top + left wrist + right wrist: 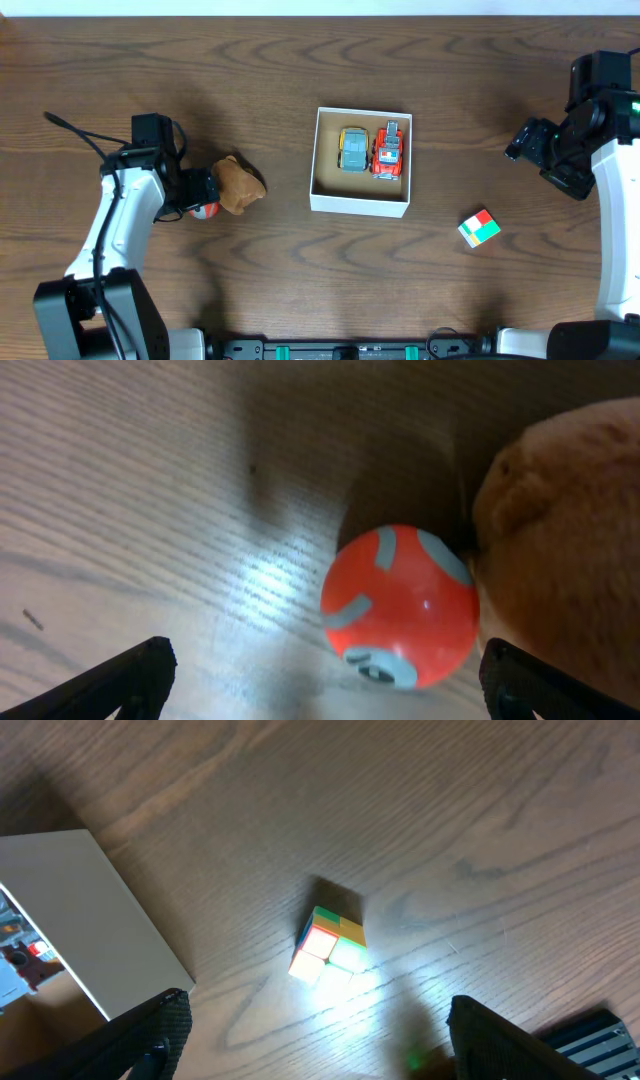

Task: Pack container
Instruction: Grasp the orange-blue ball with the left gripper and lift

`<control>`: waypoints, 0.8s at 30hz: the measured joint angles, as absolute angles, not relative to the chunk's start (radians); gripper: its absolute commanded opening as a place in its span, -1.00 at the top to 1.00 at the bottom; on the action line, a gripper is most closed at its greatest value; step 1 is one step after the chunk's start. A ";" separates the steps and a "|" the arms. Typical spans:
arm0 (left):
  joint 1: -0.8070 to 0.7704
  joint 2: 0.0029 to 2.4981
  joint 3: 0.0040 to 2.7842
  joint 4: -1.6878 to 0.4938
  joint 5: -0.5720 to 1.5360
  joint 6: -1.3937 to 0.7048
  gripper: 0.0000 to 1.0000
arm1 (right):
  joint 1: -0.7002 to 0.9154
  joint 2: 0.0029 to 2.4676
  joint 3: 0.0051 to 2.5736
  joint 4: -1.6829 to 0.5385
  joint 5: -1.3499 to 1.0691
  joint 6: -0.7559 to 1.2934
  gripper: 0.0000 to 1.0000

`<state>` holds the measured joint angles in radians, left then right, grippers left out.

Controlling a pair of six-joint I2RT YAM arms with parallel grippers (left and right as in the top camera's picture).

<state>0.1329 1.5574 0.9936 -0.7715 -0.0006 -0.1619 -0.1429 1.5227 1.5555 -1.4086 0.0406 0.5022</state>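
Note:
The container (361, 203) is a small square white-walled box with a tan inside at the table's middle. It holds a teal and yellow toy car (354, 148) and a red toy truck (389, 150). Its white wall shows in the right wrist view (90, 940). My left gripper (203, 192) is open, low over a red and grey ball (400, 607) that touches a brown plush toy (239, 183). My right gripper (528, 140) is open and empty at the far right, above a colourful cube (479, 227), which also shows in the right wrist view (328, 942).
The plush toy fills the right side of the left wrist view (565, 550). The robot bases sit along the table's front edge (350, 350).

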 measured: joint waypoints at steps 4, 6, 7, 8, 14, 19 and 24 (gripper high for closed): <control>0.133 1.584 0.994 -0.750 0.004 -0.162 -0.96 | -0.143 1.523 1.555 -1.408 0.040 0.499 -0.71; 0.133 1.597 0.994 -0.740 0.012 -0.162 -0.96 | -0.143 1.523 1.555 -1.407 0.040 0.499 -0.71; 0.133 1.603 0.994 -0.735 0.015 -0.163 -0.96 | -0.143 1.523 1.555 -1.407 0.040 0.498 -0.71; 0.133 1.610 0.994 -0.729 0.019 -0.164 -0.96 | -0.143 1.523 1.555 -1.408 0.040 0.497 -0.70; 0.133 1.646 0.999 -0.704 0.039 -0.166 -0.96 | -0.143 1.523 1.555 -1.408 0.040 0.495 -0.70; 0.134 1.692 1.000 -0.700 0.038 -0.169 -0.95 | -0.143 1.523 1.555 -1.408 0.039 0.494 -0.70; 0.134 1.700 1.000 -0.699 0.038 -0.184 -0.60 | -0.143 1.523 1.555 -1.409 0.036 0.492 -0.69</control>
<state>0.1337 1.7000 1.0004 -0.6987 0.0376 -0.1837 -0.1429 1.5227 1.5547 -1.4086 0.0364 0.4919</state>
